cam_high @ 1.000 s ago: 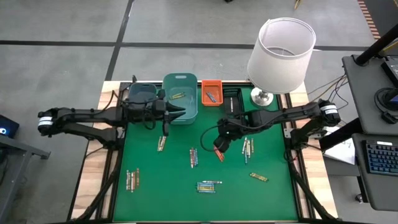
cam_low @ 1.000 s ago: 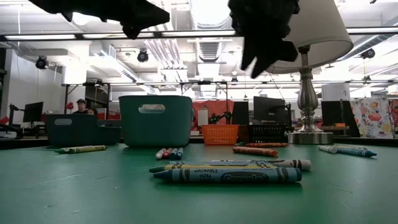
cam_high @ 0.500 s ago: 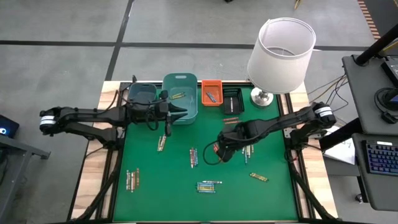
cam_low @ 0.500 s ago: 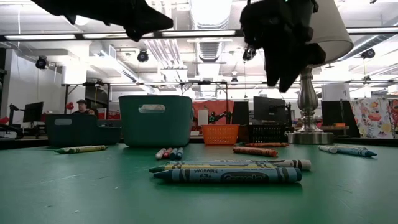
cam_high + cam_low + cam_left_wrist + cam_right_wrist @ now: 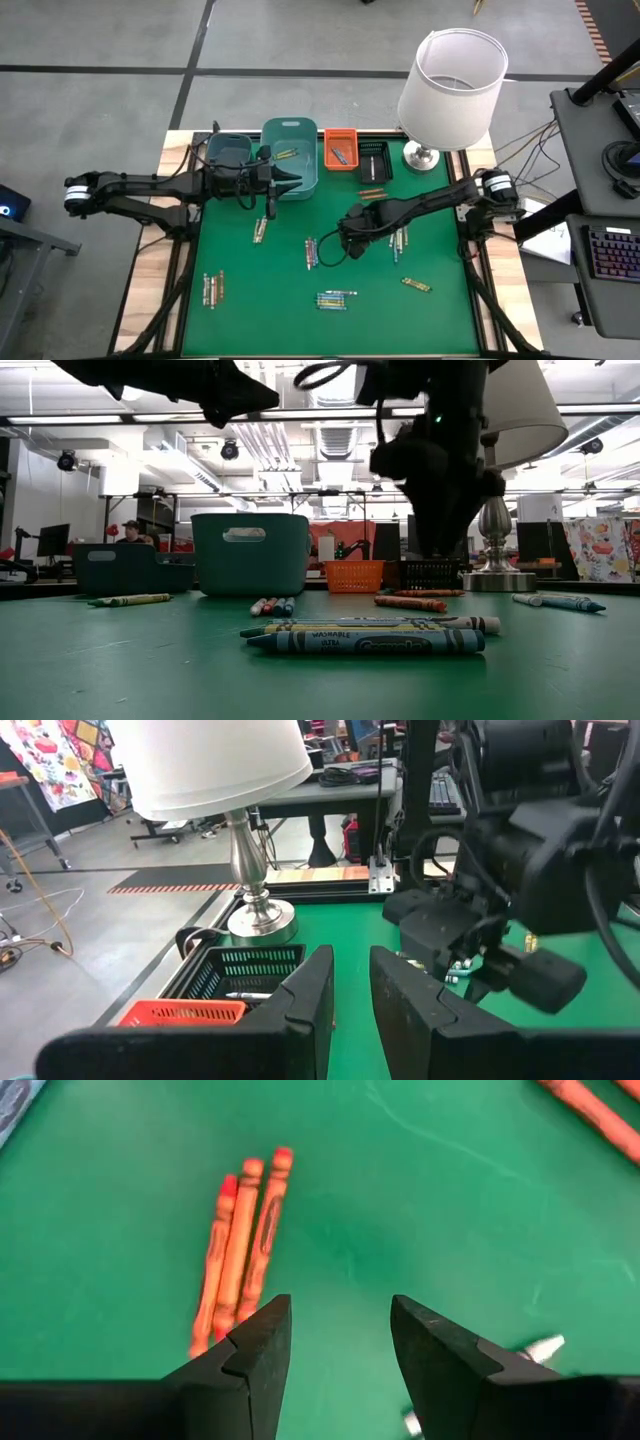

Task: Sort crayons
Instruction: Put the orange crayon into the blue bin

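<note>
Nearest you, by the bench's front edge, a short row of blue and yellow paper-wrapped crayons (image 5: 336,299) lies flat on the green mat (image 5: 440,320); a second small cluster (image 5: 211,288) sits toward the front-left corner and a small bunch of yellow-green crayons (image 5: 416,285) toward the front-right.

Mid-bench, your right gripper (image 5: 342,243) hangs low over the mat, jaws parted to a moderate gap and holding nothing. Its wrist view shows three orange-red crayons (image 5: 238,1246) lying side by side just off its line, not between the jaws. Judgement: it is lined up for an orange-red pick.

Farther back, your left gripper (image 5: 268,189) hovers by the tall teal plastic bin (image 5: 290,158), jaws nearly closed with a slim gap, empty as far as you can see. It appears to be waiting clear of the right arm.

At the back edge a white-shaded table lamp (image 5: 452,80) stands beside a black mesh bin (image 5: 373,160).
</note>
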You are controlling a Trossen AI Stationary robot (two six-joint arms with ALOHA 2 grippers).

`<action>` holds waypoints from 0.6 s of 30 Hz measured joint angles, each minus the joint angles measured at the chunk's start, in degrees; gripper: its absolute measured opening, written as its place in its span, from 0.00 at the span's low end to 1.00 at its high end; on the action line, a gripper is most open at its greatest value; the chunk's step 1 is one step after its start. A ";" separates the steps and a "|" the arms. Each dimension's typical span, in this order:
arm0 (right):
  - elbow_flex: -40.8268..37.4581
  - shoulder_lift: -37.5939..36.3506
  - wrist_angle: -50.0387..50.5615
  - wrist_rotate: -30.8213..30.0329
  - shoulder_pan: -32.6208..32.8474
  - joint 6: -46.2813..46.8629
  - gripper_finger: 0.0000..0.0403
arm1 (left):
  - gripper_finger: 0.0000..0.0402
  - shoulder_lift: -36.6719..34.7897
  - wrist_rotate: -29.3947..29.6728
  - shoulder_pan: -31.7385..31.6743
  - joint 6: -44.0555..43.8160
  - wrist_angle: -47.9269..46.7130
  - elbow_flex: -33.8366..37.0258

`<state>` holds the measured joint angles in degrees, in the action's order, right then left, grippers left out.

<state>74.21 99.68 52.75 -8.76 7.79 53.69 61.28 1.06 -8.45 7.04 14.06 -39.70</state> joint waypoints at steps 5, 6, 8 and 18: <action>0.01 2.96 -4.73 -0.39 -0.32 -1.79 0.41 | 0.13 0.00 0.00 0.00 0.01 0.00 0.00; 0.01 3.53 -5.51 -0.37 -0.32 -2.18 0.41 | 0.13 0.00 0.00 0.00 0.01 0.00 0.00; 0.26 4.51 -6.40 -0.31 -0.34 -3.17 0.41 | 0.13 0.00 0.00 0.00 0.00 0.02 0.00; 0.51 5.44 -7.24 -1.90 -0.56 -3.59 0.41 | 0.13 0.00 0.00 0.00 -0.01 0.00 -0.02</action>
<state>74.72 105.12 45.51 -10.66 7.22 50.10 61.28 1.06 -8.45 7.03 14.06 -39.72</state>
